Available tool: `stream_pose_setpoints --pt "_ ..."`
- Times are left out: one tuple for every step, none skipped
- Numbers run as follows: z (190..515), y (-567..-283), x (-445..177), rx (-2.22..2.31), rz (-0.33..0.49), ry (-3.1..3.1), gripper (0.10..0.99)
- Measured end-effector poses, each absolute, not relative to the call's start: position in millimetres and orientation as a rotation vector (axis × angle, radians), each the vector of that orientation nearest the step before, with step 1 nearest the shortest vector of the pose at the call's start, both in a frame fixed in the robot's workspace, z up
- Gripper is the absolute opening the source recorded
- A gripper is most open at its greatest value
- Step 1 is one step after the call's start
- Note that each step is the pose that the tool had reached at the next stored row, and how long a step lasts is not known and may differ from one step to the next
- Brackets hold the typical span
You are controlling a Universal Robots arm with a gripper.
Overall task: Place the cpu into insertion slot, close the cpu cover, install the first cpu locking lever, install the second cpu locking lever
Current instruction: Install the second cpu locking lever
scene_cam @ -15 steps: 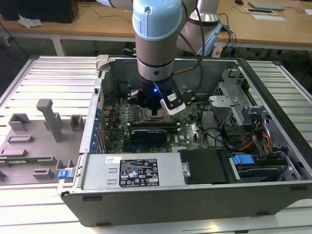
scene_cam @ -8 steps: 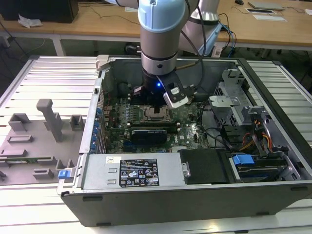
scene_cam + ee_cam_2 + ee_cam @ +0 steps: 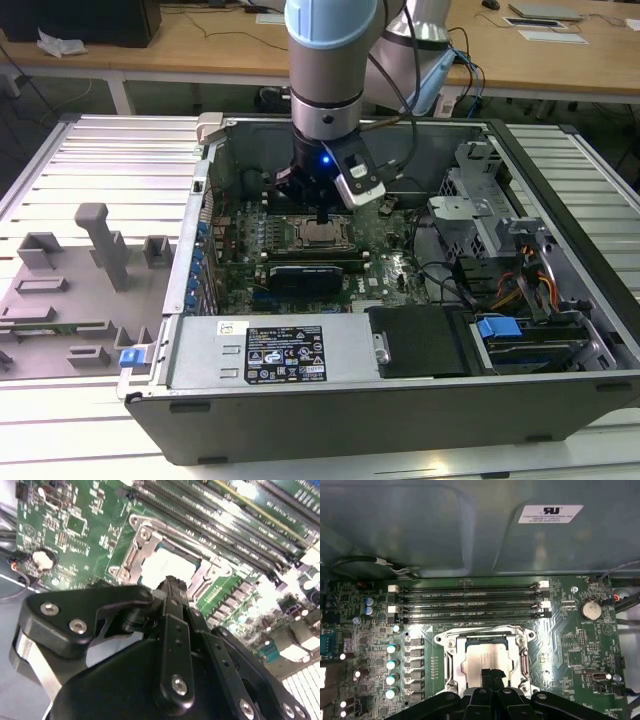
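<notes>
Gripper (image 3: 491, 676), fingers pressed together holding nothing, is hovering over the cpu (image 3: 485, 660) seated in the socket, cpu cover (image 3: 482, 636) apparently down; lever step likely pending.

Dull silver-grey cpu (image 3: 487, 660) inside a silvery cpu cover (image 3: 451, 639), green motherboard (image 3: 580, 645), black tool (image 3: 492, 676), pale ribbed table (image 3: 100, 160)

Even, bright overhead light in the exterior view; the computer case (image 3: 400, 300) interior sits dimmer. In the second wrist view, glare whitens the cpu (image 3: 167, 567) and motherboard (image 3: 75, 525), with the near gripper (image 3: 172, 587) sharp.
</notes>
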State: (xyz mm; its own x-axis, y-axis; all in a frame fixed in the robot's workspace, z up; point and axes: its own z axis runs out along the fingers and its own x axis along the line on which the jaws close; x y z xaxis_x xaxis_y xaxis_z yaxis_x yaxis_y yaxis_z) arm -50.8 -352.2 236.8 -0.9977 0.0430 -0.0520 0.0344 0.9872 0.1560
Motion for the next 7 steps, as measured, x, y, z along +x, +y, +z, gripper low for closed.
stream_pose_setpoints --pt "238.4 -352.0 -50.8 0.06 0.237 3.077 0.106" --pt "238.4 -352.0 -50.9 0.06 0.237 3.076 0.106" --pt "238.4 -352.1 -50.9 0.06 0.237 3.077 0.106" --pt "238.5 -352.1 -50.9 0.06 0.237 3.077 0.106" --pt "238.5 -352.1 -50.9 0.06 0.237 3.077 0.106" --pt "238.5 -352.1 -50.9 0.06 0.237 3.077 0.106" --pt "238.5 -352.1 -50.9 0.06 0.236 3.077 0.106"
